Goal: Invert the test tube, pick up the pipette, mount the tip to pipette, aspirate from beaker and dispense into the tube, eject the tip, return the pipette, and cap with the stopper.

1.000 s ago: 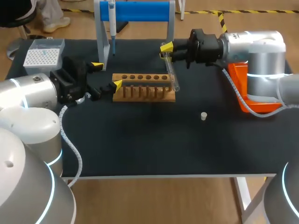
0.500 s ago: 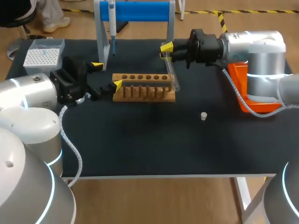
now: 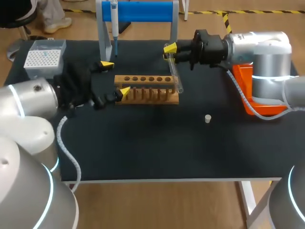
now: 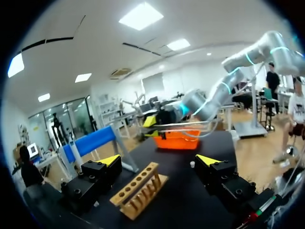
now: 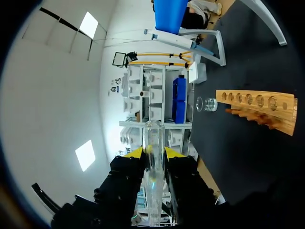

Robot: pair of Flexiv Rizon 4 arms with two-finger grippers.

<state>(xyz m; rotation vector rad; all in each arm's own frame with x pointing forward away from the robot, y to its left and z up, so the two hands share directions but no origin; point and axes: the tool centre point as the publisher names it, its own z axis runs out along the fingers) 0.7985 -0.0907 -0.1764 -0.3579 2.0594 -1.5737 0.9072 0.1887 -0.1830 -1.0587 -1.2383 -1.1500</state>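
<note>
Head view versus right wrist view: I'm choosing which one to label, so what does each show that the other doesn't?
Only the head view shows the loose stopper, the orange bin and the open left pincer at the end of the wooden rack. Only the right wrist view shows the glass beaker beyond that rack. Both show the test tube clamped in the right pincer, the rack and the blue stand.
</note>
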